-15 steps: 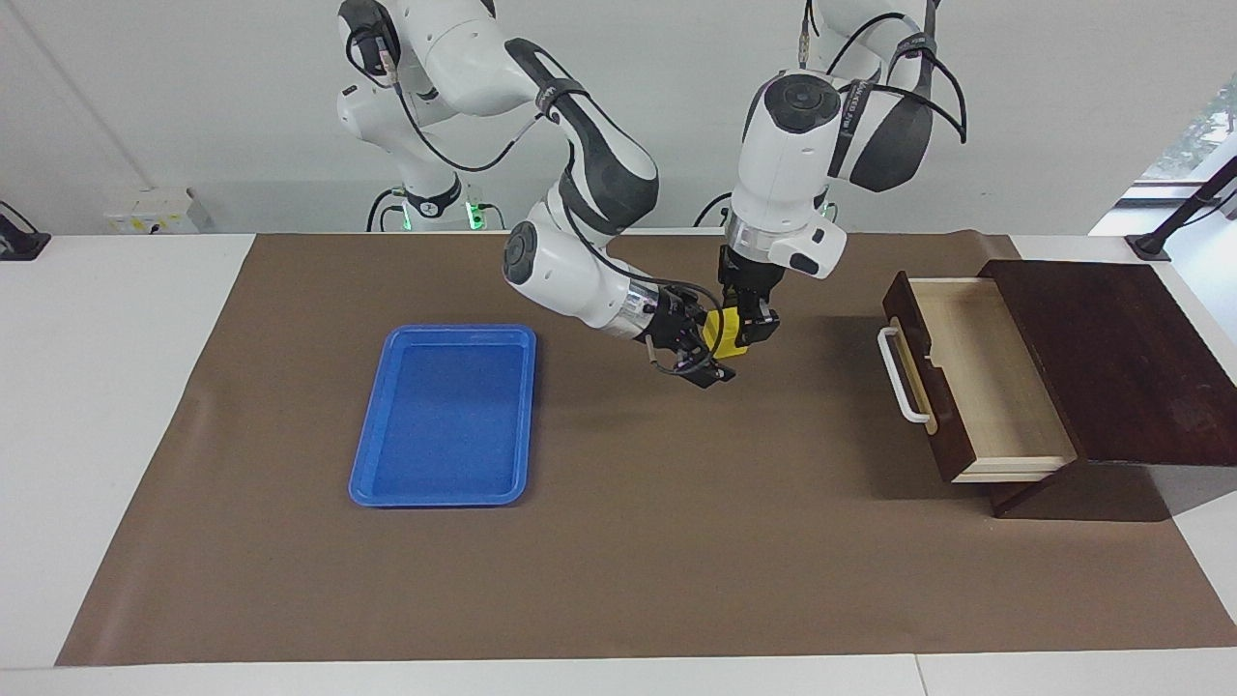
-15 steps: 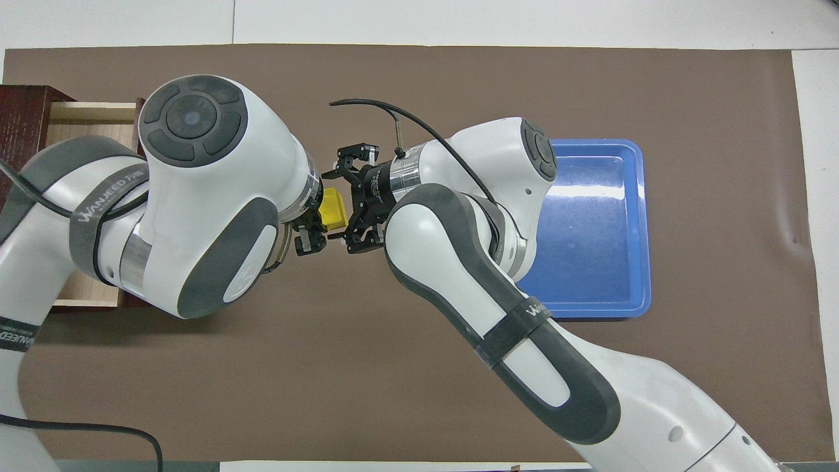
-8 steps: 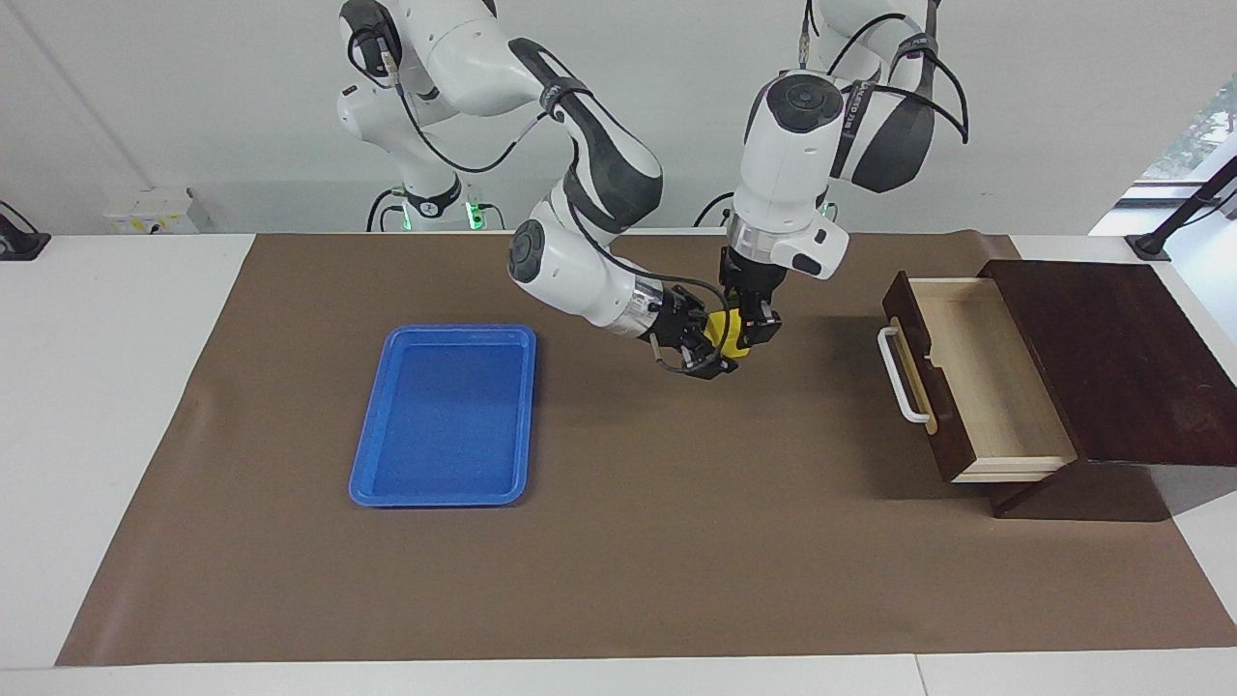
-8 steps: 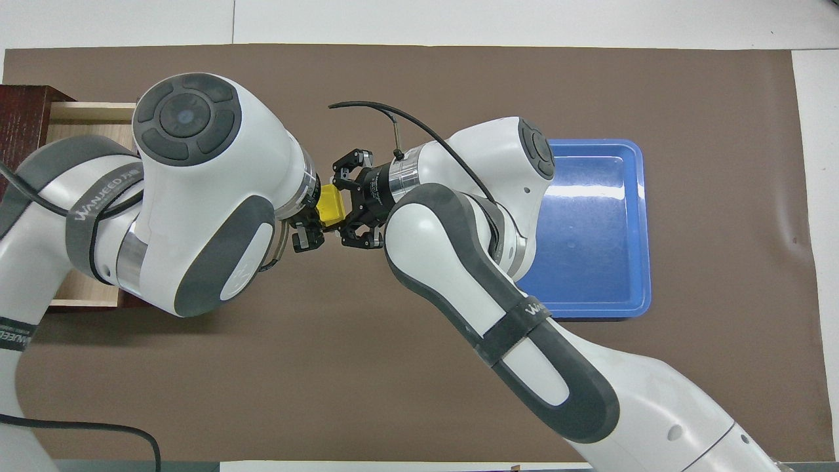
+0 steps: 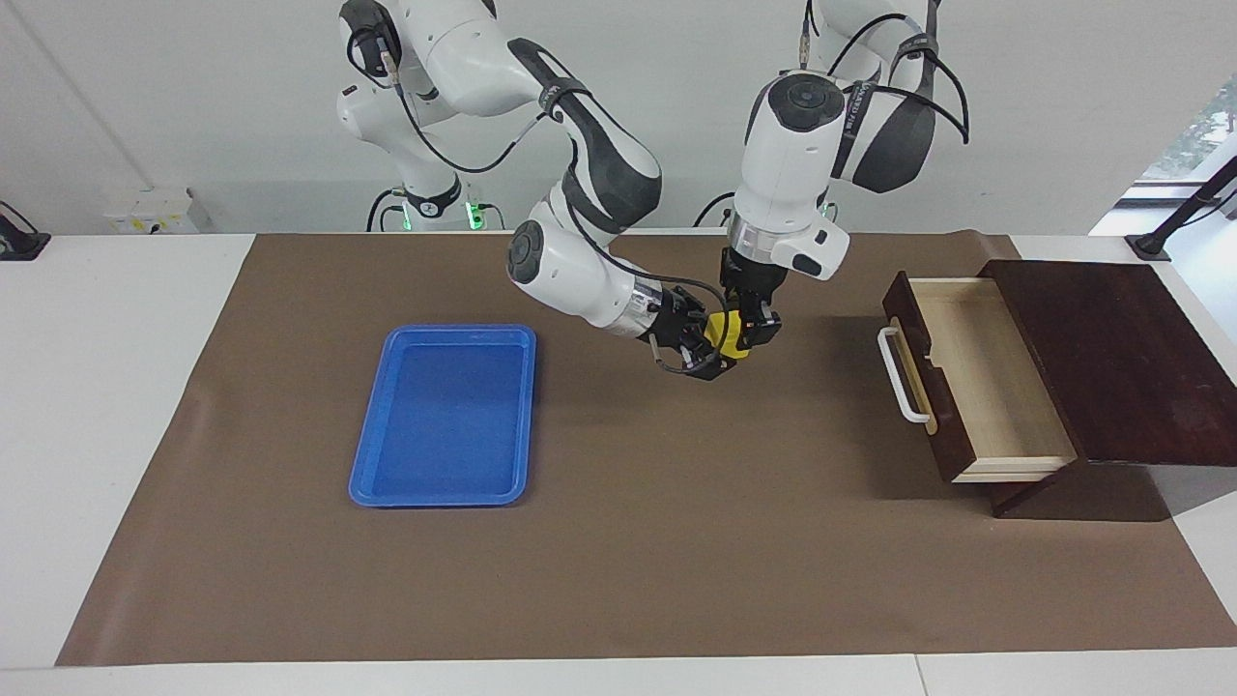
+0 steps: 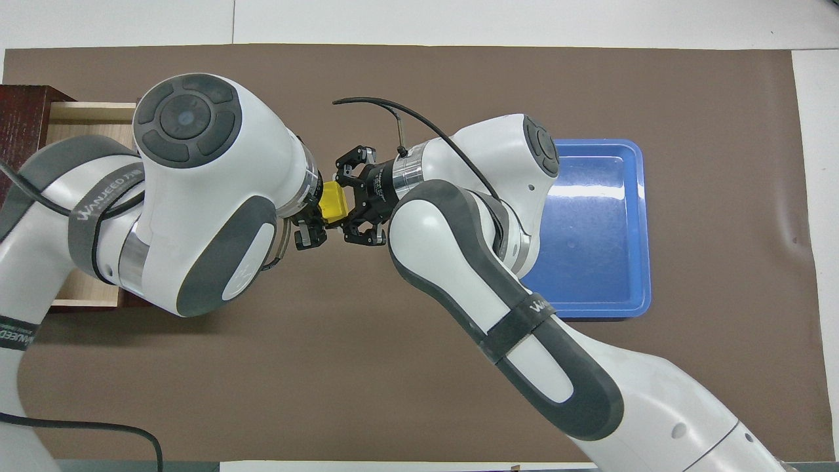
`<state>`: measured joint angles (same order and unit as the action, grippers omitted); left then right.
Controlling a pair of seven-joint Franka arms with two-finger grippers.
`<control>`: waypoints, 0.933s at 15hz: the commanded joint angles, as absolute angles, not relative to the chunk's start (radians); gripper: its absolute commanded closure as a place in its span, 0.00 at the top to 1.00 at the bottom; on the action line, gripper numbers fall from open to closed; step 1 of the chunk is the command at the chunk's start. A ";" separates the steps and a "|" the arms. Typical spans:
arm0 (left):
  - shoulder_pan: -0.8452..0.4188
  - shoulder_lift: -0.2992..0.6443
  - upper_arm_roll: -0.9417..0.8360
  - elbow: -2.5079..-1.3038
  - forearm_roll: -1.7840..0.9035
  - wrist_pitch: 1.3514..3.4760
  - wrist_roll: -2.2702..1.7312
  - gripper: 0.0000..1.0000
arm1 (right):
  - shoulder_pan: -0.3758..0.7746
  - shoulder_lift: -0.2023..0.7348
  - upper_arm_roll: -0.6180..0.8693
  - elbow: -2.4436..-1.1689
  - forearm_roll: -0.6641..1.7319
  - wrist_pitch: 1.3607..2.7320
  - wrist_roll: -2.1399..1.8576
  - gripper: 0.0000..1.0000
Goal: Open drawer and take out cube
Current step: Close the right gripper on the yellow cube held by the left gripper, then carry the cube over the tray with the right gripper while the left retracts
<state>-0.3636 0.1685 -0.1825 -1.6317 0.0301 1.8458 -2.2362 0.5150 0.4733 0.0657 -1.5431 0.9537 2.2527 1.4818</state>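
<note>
From the facing camera I see the drawer pulled open at the left arm's end; overhead, that arm hides most of it. The blue tray sits at the right arm's end. Over the mat between them, my left gripper points down and my right gripper reaches in sideways, both clamped on the cube.

1. A robotics lab: two white Franka arms, the right arm and the left arm, are mounted at a white table.
2. A brown mat covers the tabletop.
3. The bare white wall carries a socket box.
4. Loose cables run along the arms.
</note>
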 commanded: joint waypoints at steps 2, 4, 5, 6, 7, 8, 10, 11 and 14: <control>-0.374 0.149 -0.172 -1.644 0.015 1.824 -2.232 1.00 | 0.488 0.488 0.064 -1.514 0.942 2.252 1.516 0.00; -0.371 0.141 -0.172 -1.644 0.015 1.821 -2.215 1.00 | 0.483 0.488 0.064 -1.514 0.942 2.250 1.517 0.00; -0.370 0.140 -0.170 -1.644 0.015 1.818 -2.214 1.00 | 0.479 0.488 0.064 -1.513 0.943 2.249 1.517 0.00; -0.368 0.140 -0.170 -1.644 0.015 1.816 -2.209 1.00 | 0.465 0.485 0.063 -1.513 0.945 2.234 1.516 0.00; -0.365 0.137 -0.170 -1.652 0.015 1.816 -2.188 1.00 | 0.436 0.480 0.063 -1.513 0.943 2.206 1.516 0.00; -0.361 0.124 -0.166 -1.666 0.015 1.816 -2.153 1.00 | 0.405 0.476 0.063 -1.511 0.945 2.174 1.516 0.00; -0.307 0.111 -0.166 -1.703 0.015 1.821 -2.086 1.00 | 0.339 0.471 0.060 -1.500 0.931 2.088 1.514 0.00; -0.287 0.103 -0.164 -1.729 0.017 1.833 -2.059 1.00 | 0.312 0.466 0.057 -1.508 0.916 2.041 1.508 0.00; -0.198 0.048 -0.164 -1.869 0.023 1.932 -1.924 1.00 | 0.217 0.433 0.057 -1.561 0.867 1.968 1.490 0.00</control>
<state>-0.2554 0.1293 -0.1623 -1.7253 0.0303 1.8455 -2.0157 0.2645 0.4664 0.0457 -1.5192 0.8986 2.0019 1.4917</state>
